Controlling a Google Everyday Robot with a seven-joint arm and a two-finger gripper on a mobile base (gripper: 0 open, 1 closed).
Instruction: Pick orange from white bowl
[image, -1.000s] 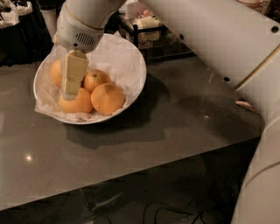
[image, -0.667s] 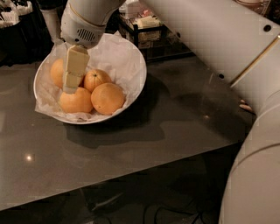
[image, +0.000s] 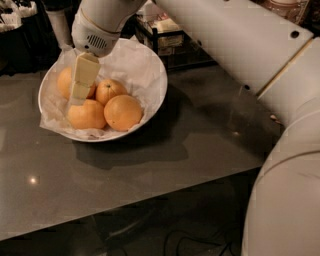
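Note:
The white bowl, lined with crinkled white paper, stands at the back left of the grey table and holds four oranges. The orange, large and smooth, lies at the bowl's front right. A smaller orange with a dark stem dimple lies behind it, another at the front left, and one at the back left. My gripper hangs down into the bowl's left side, in front of the back-left orange and just above the front-left one, to the left of the large orange.
The grey table runs right and forward to its front edge, with dark floor and cables below. Behind the bowl stand a dark rack with boxes and a white post. My white arm fills the right side.
My gripper has stayed at about the same height above the left oranges and shifted slightly. The bowl and the oranges have not moved.

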